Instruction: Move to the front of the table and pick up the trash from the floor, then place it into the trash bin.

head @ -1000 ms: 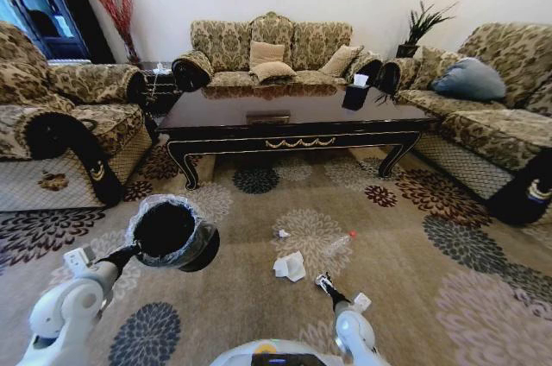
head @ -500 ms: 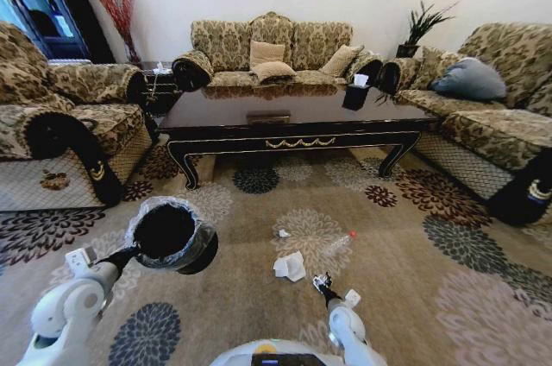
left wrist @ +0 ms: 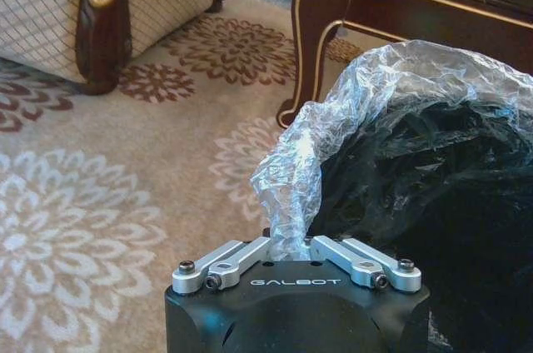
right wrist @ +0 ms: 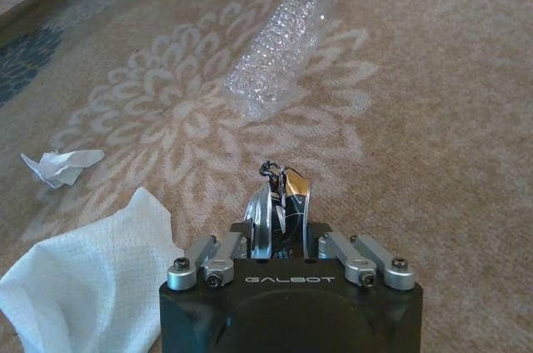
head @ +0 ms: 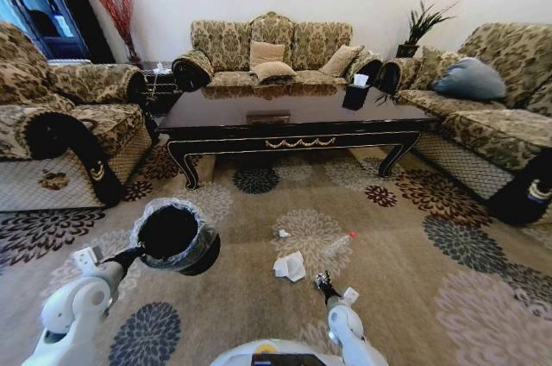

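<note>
Left gripper [left wrist: 287,246]: clenched on the bin [head: 172,235] liner.
Right gripper [right wrist: 277,203]: grasping a crumpled wrapper [right wrist: 279,197]; bottle [right wrist: 279,41] at twelve o'clock.

You are drawing right gripper [head: 324,280] slightly inward, left of its earlier spot beside crumpled white paper [head: 290,266]. You are shifting left gripper [head: 135,253], pinching grey liner of small round black trash bin [head: 175,236], slightly right and lower.

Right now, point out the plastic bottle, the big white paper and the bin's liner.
plastic bottle [right wrist: 279,57]: right wrist view, middle of its clear crinkled body.
white paper [right wrist: 87,265]: right wrist view, centre of the sheet.
bin liner [left wrist: 287,182]: left wrist view, bunched fold above the left gripper.
</note>
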`<state>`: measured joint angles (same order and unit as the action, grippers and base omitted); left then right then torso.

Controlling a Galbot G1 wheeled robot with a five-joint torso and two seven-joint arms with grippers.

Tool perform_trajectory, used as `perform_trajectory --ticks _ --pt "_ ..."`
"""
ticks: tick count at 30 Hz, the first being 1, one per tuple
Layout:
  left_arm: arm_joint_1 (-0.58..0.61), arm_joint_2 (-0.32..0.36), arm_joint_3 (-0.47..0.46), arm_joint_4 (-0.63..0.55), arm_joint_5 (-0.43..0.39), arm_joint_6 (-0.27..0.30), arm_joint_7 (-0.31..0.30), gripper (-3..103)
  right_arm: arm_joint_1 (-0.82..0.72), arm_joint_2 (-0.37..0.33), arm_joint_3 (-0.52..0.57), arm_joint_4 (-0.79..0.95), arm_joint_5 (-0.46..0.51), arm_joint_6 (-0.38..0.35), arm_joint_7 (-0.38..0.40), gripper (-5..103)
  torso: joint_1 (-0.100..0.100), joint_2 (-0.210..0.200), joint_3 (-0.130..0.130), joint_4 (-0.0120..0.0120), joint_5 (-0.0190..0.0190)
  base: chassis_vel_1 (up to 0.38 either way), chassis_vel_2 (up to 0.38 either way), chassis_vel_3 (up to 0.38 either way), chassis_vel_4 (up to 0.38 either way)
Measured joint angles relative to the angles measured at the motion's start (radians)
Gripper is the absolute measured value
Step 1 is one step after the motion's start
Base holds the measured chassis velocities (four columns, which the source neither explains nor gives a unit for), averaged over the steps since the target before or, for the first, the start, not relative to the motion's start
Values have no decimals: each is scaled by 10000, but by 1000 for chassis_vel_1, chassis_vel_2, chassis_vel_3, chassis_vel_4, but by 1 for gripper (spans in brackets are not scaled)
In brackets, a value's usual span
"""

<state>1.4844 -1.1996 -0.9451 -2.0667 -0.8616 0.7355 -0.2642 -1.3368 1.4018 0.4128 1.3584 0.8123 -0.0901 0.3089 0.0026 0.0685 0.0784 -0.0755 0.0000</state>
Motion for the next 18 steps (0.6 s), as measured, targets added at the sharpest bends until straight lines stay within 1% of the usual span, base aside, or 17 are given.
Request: perform_trajectory --ticks 2,5,7,8,9,11,12,13,14,15,16,17,18 --pt "1 -91 140 0 71 0 0 2 -45 -21 22 55 -88 51 -34 30 0 1 0 -1 0 0 0 0 0" --pt "1 -181 280 -3 188 0 1 2 -117 -51 52 181 -119 161 -95 30 0 0 0 -1 0 0 0 0 0" --pt "-4 -344 553 -67 467 0 3 2 -319 -132 72 590 -102 893 -685 30 0 0 0 -1 1 0 0 0 0" --pt "-4 -472 754 -122 634 -1 -22 2 -493 -213 62 984 -90 1511 -1292 30 0 0 0 -1 2 0 0 0 0" --pt "-4 -472 754 -122 634 -1 -22 2 -493 -213 62 984 -90 1511 -1292 30 0 0 0 -1 2 0 0 0 0" --pt "8 -659 1039 -182 823 -2 -38 2 -732 -343 -19 1628 -75 2234 -2126 30 0 0 0 -2 0 0 0 0 0" --pt "11 -837 1284 -196 982 -3 -67 2 -889 -432 -131 2153 -56 2718 -2774 30 0 0 0 -2 1 0 0 0 0" --pt "11 -837 1284 -196 982 -3 -67 2 -889 -432 -131 2153 -56 2718 -2774 30 0 0 0 -2 1 0 0 0 0" --pt "8 -929 1430 -198 1069 -3 -76 2 -932 -457 -198 2370 -15 3032 -3181 30 0 1 0 -2 1 0 0 0 0" --pt "4 -1040 1635 -198 1182 -3 -86 2 -961 -472 -339 2652 26 3681 -3984 30 -1 0 0 -1 -1 0 0 0 0" --pt "10 -1156 1976 -198 1352 -3 -88 2 -979 -475 -626 2975 -14 4574 -5135 30 0 0 0 0 -1 0 0 0 0" --pt "10 -1156 1976 -198 1352 -3 -88 2 -979 -475 -626 2975 -14 4574 -5135 30 0 0 0 0 -1 0 0 0 0" --pt "39 -1210 2280 -198 1512 -5 -90 2 -1000 -480 -917 3190 -163 5186 -5919 30 0 1 0 -1 0 0 0 0 0"
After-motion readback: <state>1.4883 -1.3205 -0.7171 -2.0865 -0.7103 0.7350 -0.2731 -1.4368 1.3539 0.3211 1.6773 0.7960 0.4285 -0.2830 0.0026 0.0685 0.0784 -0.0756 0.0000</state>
